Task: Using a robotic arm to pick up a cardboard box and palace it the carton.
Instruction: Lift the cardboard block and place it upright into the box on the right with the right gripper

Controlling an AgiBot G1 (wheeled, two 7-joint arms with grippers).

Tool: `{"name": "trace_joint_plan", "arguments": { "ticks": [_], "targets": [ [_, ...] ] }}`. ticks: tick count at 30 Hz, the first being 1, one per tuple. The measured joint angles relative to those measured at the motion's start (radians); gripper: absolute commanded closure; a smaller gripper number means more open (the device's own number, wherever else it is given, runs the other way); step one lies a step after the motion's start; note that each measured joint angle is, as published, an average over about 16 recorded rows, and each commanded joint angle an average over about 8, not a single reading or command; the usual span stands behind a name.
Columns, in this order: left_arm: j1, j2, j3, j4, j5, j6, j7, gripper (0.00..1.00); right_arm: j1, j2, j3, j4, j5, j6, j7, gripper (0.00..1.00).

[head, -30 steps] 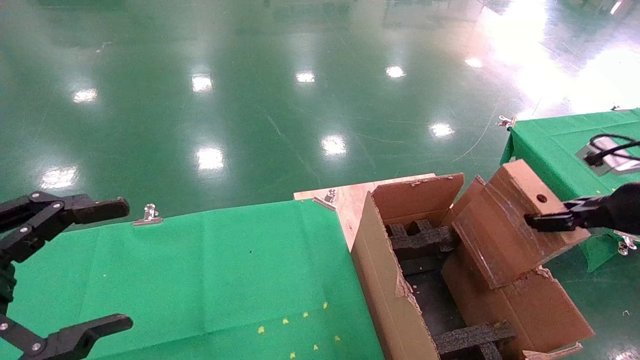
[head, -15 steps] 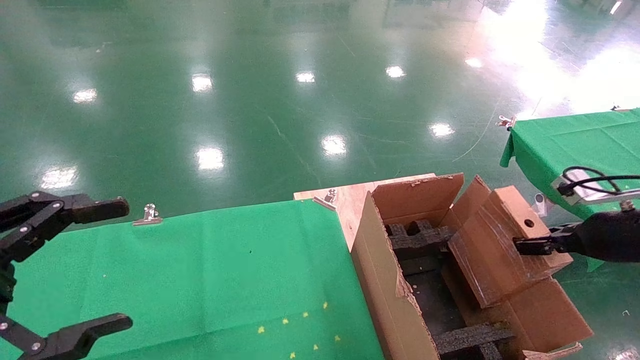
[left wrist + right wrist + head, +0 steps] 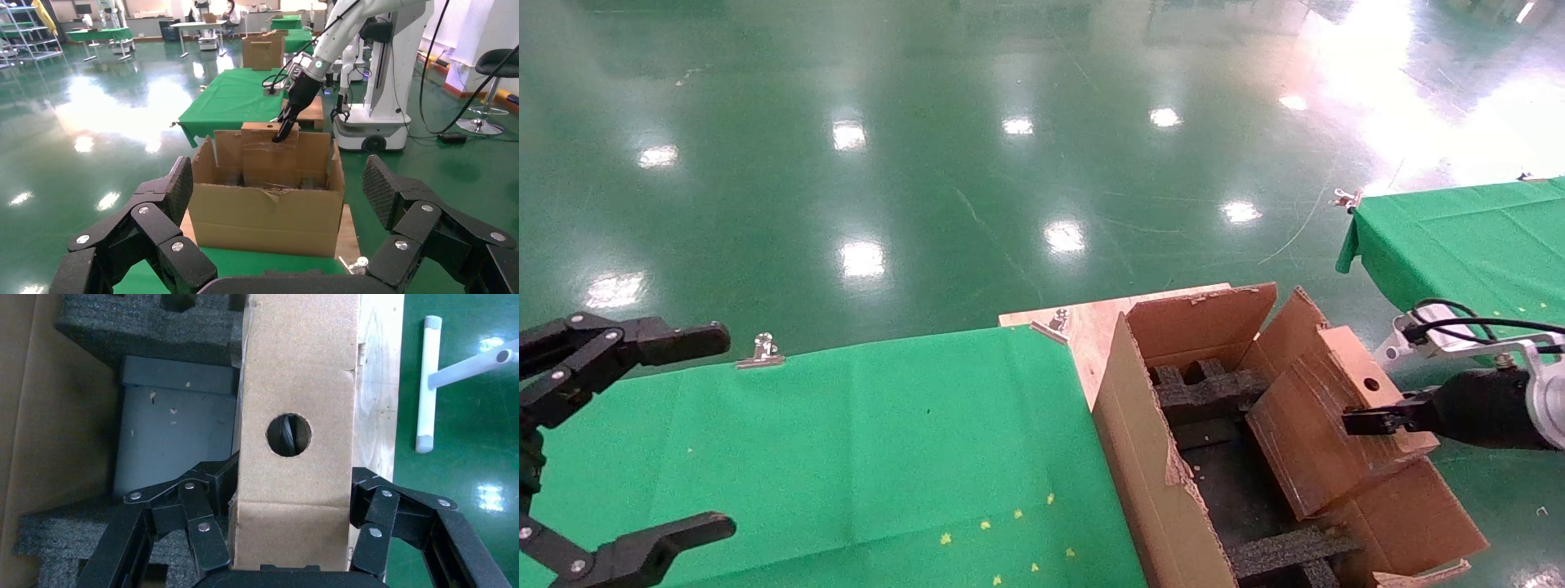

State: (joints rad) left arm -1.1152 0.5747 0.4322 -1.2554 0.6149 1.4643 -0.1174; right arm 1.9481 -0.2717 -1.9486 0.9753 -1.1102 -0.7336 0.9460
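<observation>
Head view: the right pincer (image 3: 1365,422) grips the cardboard box (image 3: 1324,425) by its upper end, just below the small round hole in that end face. The box hangs tilted, its lower part down inside the carton (image 3: 1164,482) along the carton's right side, its held end above the torn flaps. Black foam dividers (image 3: 1205,392) lie inside the carton, some at its far end and some at its near end, with a dark floor between them. The carton stands on a wooden board (image 3: 1091,322) at the right end of a surface (image 3: 846,441) covered in green cloth. A second green-clothed surface (image 3: 1467,237) stands farther right, apart from the carton.

From the right wrist, the pincer's two black fingers (image 3: 202,520) press against opposite sides of the box (image 3: 294,404), closed firmly on it, and the hole faces the camera.

The left pincer (image 3: 625,441) hangs over the left end of the green surface, well away from the carton, with its fingers spread wide and holding nothing. Its wrist view looks across at the carton (image 3: 269,211) and shows the white right arm (image 3: 339,37) reaching down to the box (image 3: 269,153).
</observation>
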Motion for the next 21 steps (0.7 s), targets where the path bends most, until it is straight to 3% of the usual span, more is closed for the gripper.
{"name": "trace_joint_plan", "arguments": {
  "ticks": [21],
  "targets": [
    [0.0, 0.0, 0.0, 0.0, 0.0, 0.0, 0.0, 0.0, -0.127, -0.122, -0.04, -0.033, 0.005, 0.13, 0.059, 1.0]
  ]
}}
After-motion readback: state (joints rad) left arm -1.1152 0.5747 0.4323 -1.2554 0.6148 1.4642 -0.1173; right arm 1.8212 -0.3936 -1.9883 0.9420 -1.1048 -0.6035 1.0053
